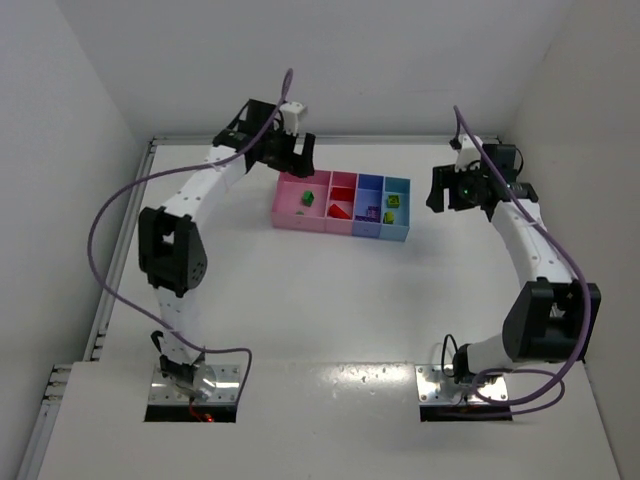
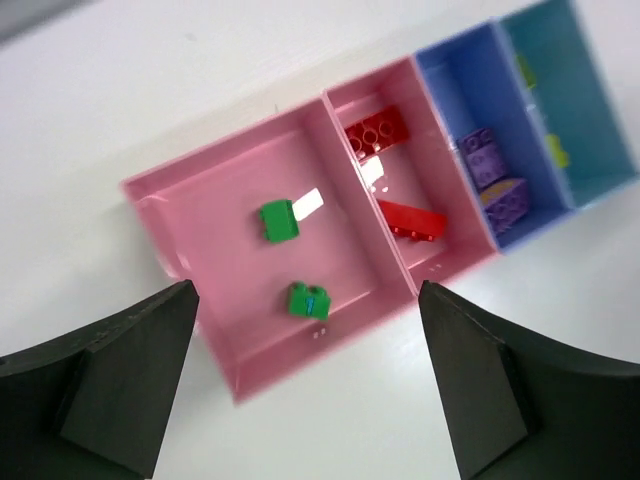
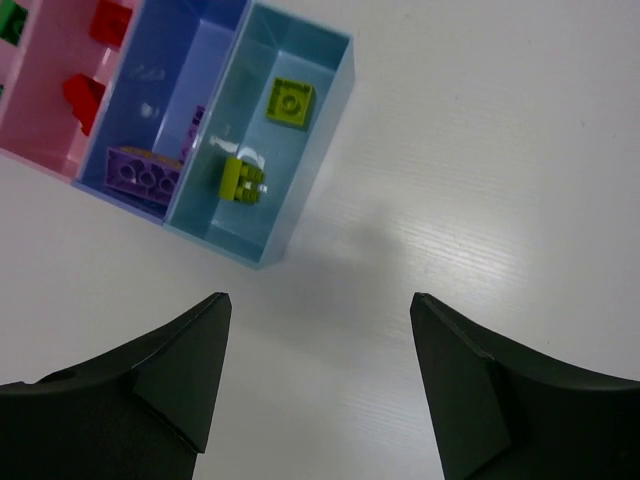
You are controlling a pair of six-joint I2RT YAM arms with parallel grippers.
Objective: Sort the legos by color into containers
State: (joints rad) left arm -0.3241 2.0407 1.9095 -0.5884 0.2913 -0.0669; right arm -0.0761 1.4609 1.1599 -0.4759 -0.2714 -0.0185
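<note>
The four joined containers (image 1: pixel 285 205) sit at the table's far middle. The wide pink bin (image 2: pixel 215 195) holds two dark green legos (image 2: pixel 278 220) (image 2: pixel 308 300). The narrow pink bin (image 2: pixel 425 165) holds two red legos (image 2: pixel 373 130) (image 2: pixel 412 220). The blue-violet bin (image 2: pixel 450 90) holds purple legos (image 2: pixel 483 155). The light blue bin (image 3: pixel 290 50) holds two yellow-green legos (image 3: pixel 290 102) (image 3: pixel 240 180). My left gripper (image 2: pixel 307 290) (image 1: pixel 297 160) is open and empty above the wide pink bin's far left. My right gripper (image 3: pixel 318 297) (image 1: pixel 450 190) is open and empty above bare table right of the light blue bin.
White walls close the table in at the back and both sides. Purple cables loop off both arms. I see no loose legos on the white table (image 1: pixel 330 300).
</note>
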